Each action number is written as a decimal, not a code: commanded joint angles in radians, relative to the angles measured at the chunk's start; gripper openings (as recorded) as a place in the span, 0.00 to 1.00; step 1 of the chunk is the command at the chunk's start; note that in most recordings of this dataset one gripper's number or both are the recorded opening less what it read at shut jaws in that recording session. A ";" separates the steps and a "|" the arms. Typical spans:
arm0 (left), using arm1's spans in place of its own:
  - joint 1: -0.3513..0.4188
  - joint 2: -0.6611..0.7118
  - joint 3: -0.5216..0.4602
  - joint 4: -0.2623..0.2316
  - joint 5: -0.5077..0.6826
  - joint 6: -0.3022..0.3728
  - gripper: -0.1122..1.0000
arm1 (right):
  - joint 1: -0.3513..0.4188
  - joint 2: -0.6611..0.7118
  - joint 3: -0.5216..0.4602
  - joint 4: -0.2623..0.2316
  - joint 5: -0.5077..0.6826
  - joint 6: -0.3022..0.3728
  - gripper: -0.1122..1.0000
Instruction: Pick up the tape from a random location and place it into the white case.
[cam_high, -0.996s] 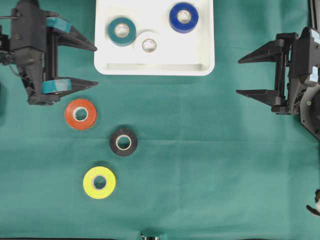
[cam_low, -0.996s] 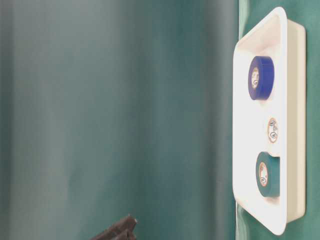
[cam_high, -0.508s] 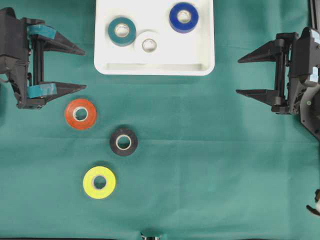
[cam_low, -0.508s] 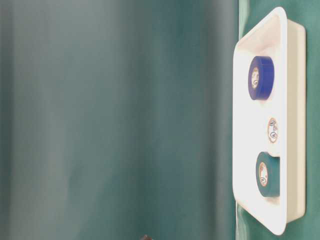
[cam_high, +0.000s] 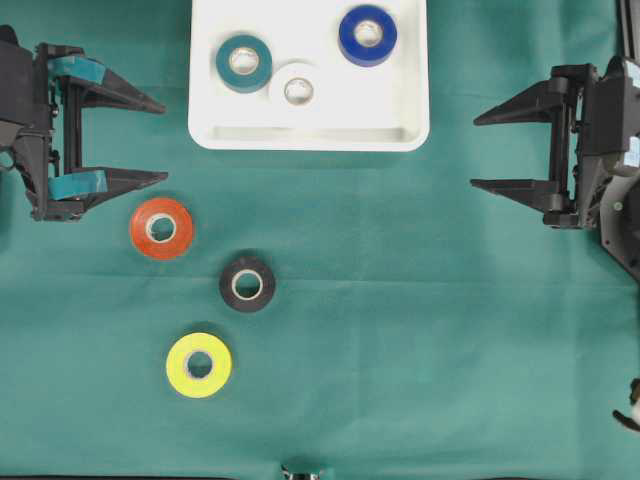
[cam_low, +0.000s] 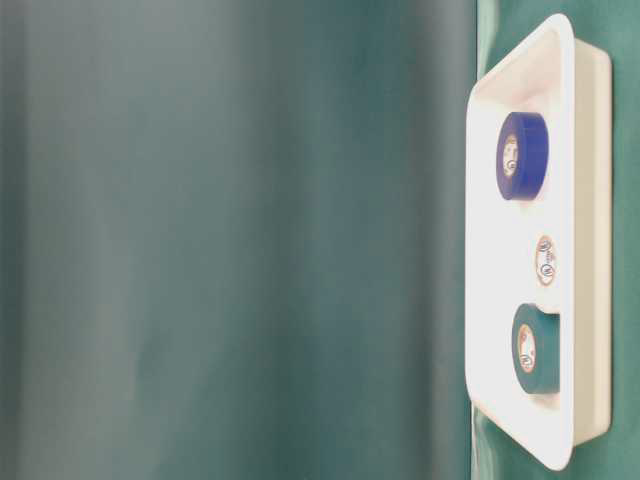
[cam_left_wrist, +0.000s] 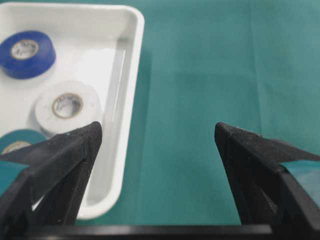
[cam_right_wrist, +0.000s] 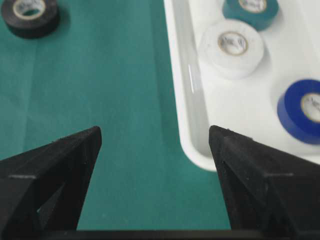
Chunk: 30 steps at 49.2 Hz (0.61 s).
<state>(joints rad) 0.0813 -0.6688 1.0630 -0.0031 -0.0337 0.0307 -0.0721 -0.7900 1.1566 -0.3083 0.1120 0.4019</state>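
Table (cam_high: 430, 330) under a green cloth, bearing directly: white case (cam_high: 310, 135) at the far edge; orange tape roll (cam_high: 161, 228), black tape roll (cam_high: 247, 284), yellow tape roll (cam_high: 198, 365) in a loose diagonal.

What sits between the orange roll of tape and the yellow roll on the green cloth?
Nothing lies directly between the orange roll of tape and the yellow roll; the black roll sits just off to the right, seen from overhead.

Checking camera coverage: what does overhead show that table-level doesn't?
Only overhead: the orange roll, black roll and yellow roll on the green cloth, plus the left gripper and right gripper, both open. Only table-level: nothing extra. Both: the white case holding the blue roll, white roll and teal roll.
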 joint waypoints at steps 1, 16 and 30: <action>-0.012 0.000 -0.012 -0.003 -0.025 0.000 0.98 | -0.002 0.003 -0.023 -0.005 -0.031 -0.002 0.84; -0.054 0.014 -0.017 -0.002 -0.054 -0.002 0.98 | -0.002 0.003 -0.025 -0.017 -0.089 -0.002 0.84; -0.054 0.014 -0.017 -0.002 -0.054 -0.002 0.98 | -0.002 0.003 -0.025 -0.020 -0.091 -0.002 0.84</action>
<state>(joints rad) 0.0307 -0.6550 1.0630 -0.0046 -0.0798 0.0307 -0.0721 -0.7885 1.1566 -0.3252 0.0307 0.4019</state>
